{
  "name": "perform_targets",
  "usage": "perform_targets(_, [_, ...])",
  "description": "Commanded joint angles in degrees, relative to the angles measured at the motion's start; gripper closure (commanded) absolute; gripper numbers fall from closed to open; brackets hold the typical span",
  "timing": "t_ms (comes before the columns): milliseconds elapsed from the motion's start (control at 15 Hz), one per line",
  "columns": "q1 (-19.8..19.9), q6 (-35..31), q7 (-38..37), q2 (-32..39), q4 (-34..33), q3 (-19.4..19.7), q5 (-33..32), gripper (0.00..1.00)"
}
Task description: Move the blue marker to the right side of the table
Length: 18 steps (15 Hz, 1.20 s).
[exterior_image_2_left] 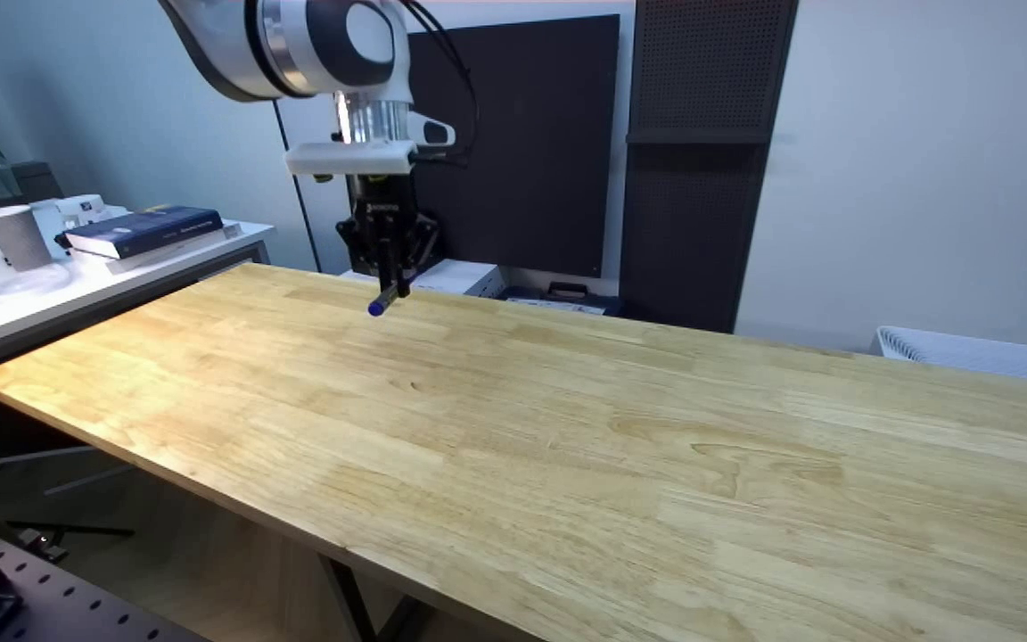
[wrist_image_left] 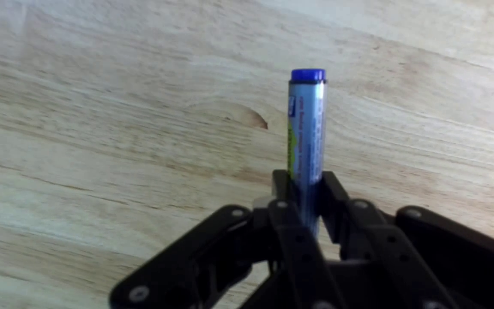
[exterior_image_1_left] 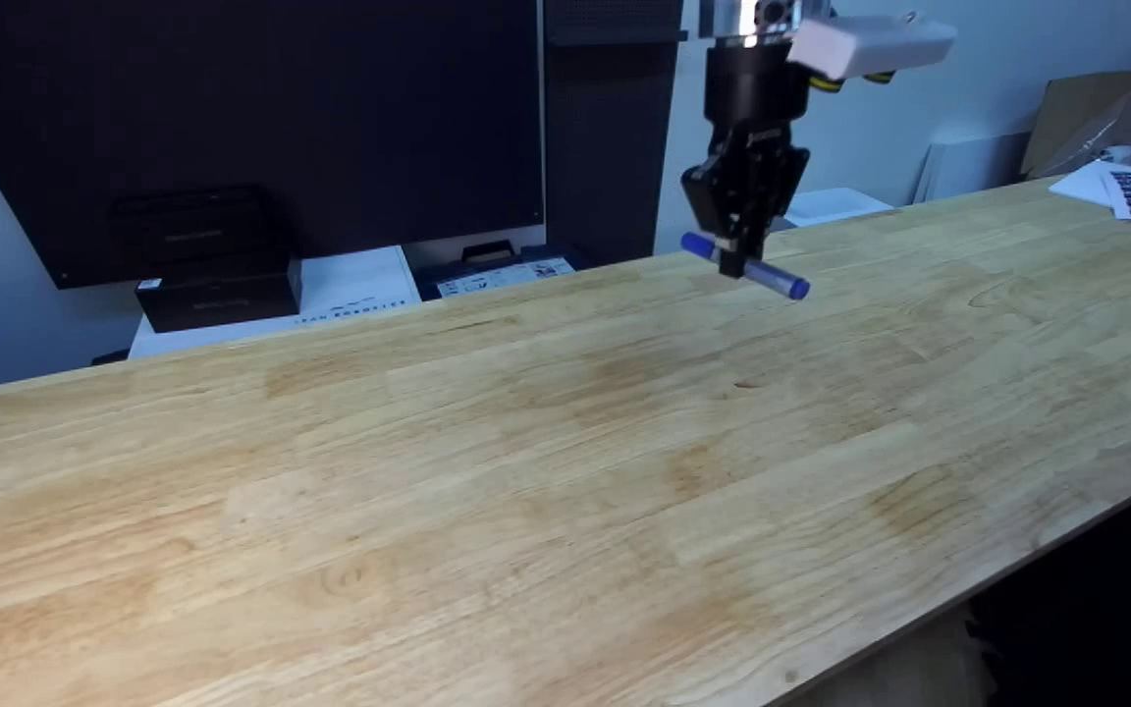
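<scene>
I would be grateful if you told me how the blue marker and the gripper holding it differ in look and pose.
Colour: the blue marker has blue ends and a pale printed barrel, while the gripper is mostly black.
Shape: the marker is one slim, straight cylinder; the gripper is a jointed, two-jawed mechanism.
Pose: the marker runs crosswise, whereas the gripper points down.
Both are in the air above the table.

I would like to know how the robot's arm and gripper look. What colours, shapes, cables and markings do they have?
The arm is white and rounded, with dark panels, a silver band and black cables beside it. Below are a shiny metal collar and a white block. The gripper is black and angular, with pale lettering and round bolts.
</scene>
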State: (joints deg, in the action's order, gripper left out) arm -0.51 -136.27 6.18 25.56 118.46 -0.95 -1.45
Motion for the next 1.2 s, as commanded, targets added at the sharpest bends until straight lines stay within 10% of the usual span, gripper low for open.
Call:
perform_targets(0, [4.6, 0.7, 2.9, -11.8, 9.5, 1.2, 2.6, 0.95])
perform_targets(333, [11.1, -1.1, 10.3, -15.5, 12.4, 6.8, 2.6, 0.95])
perform_targets(1133, [20.4, -1.0, 23.4, 8.6, -2.9, 7.0, 5.5, 0.95])
